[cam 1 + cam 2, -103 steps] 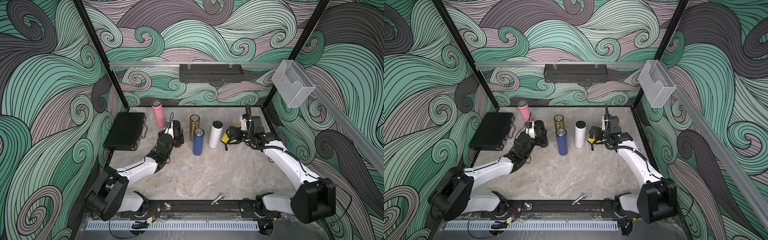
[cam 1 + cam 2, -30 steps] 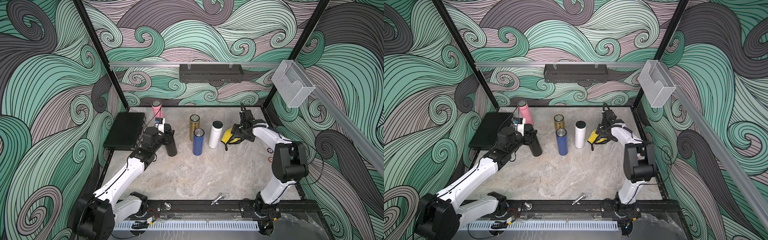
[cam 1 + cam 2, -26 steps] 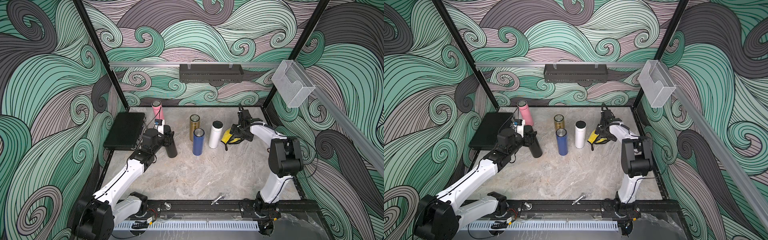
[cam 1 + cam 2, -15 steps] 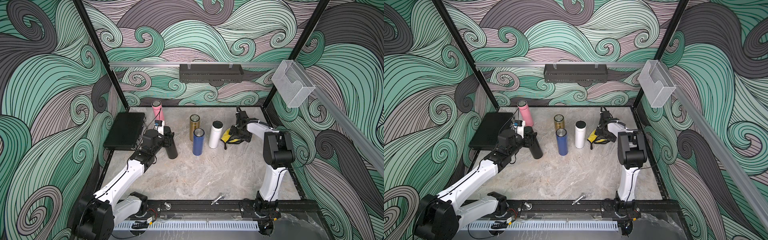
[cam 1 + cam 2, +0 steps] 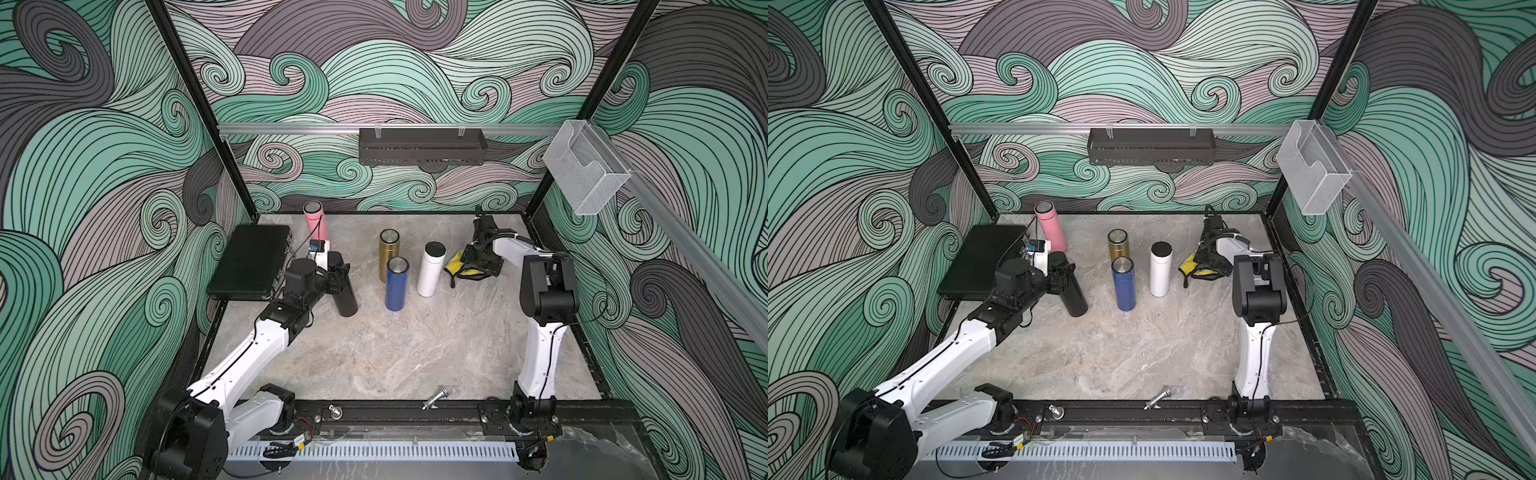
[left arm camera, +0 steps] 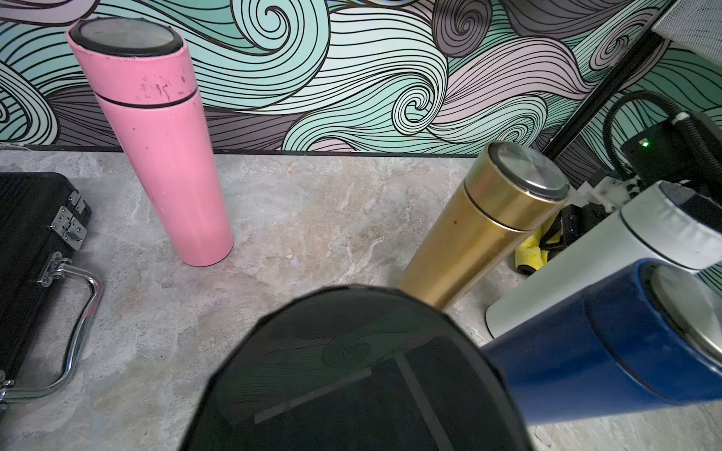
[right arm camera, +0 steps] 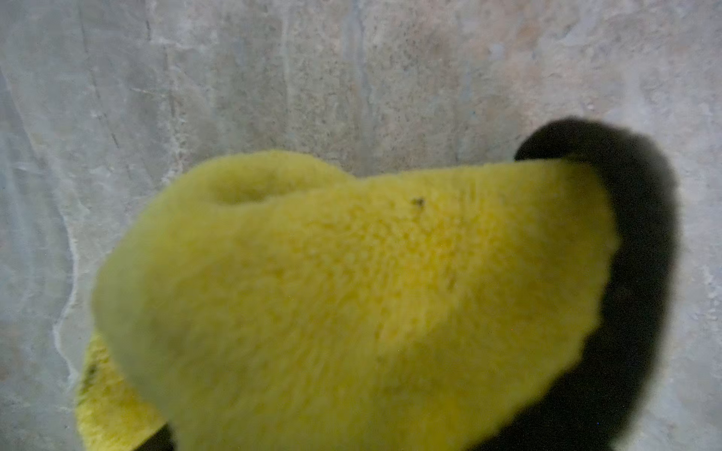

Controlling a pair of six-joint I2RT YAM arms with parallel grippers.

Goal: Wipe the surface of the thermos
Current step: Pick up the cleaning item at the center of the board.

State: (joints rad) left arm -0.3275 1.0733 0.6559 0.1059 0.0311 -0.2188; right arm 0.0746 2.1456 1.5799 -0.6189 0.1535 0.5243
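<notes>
the black thermos (image 5: 348, 297) is held tilted near the left edge of the tabletop (image 5: 395, 353) by the left gripper (image 5: 337, 276), closed on its upper part, likely to offer its side. the right gripper (image 5: 476, 266) is set over the yellow cloth (image 5: 454, 261); its opening cannot be told.

Swirling teal, mauve and grey wave-patterned walls (image 5: 374, 62) enclosed a marbled floor (image 5: 395, 345); 1 black rack (image 5: 422, 145) hung behind.

left arm (image 5: 253, 353) reaching forward | left hand (image 5: 340, 277) closed on the black thermos | right arm (image 5: 540, 357) elbow raised | right hand (image 5: 471, 266) pointing down, jaw opening cannot be told
</notes>
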